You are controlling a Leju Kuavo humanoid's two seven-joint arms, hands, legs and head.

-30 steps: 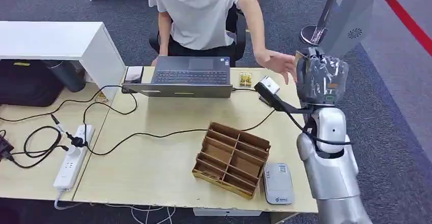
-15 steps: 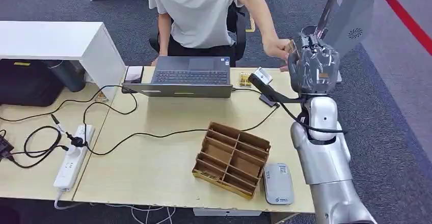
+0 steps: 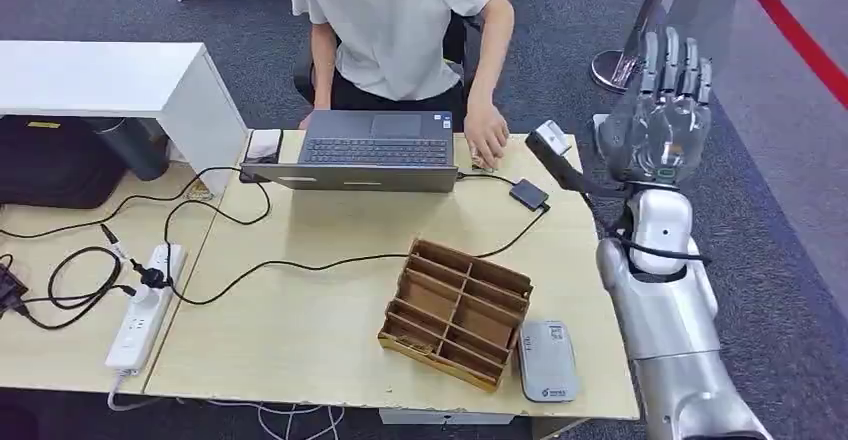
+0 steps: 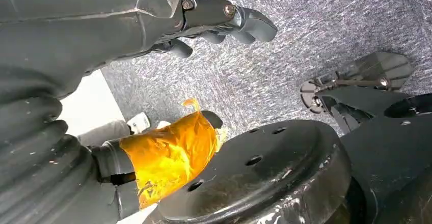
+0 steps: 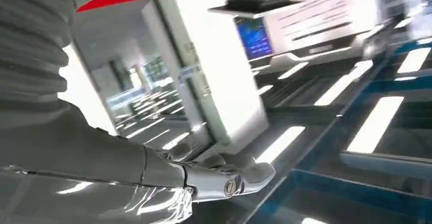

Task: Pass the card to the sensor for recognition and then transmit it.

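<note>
the right hand is raised beyond the desk corner, fingers spread, holding nothing. the card seems to lie under the person's hand by the laptop; lowering carelessly could snag the cable.

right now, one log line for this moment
right hand: raised, open, empty | person's hand: on desk by laptop | card: not visible

The sensor, a flat grey pad with rounded corners, lies face up at the desk's near edge, well below the raised fingers of my right hand.
</note>
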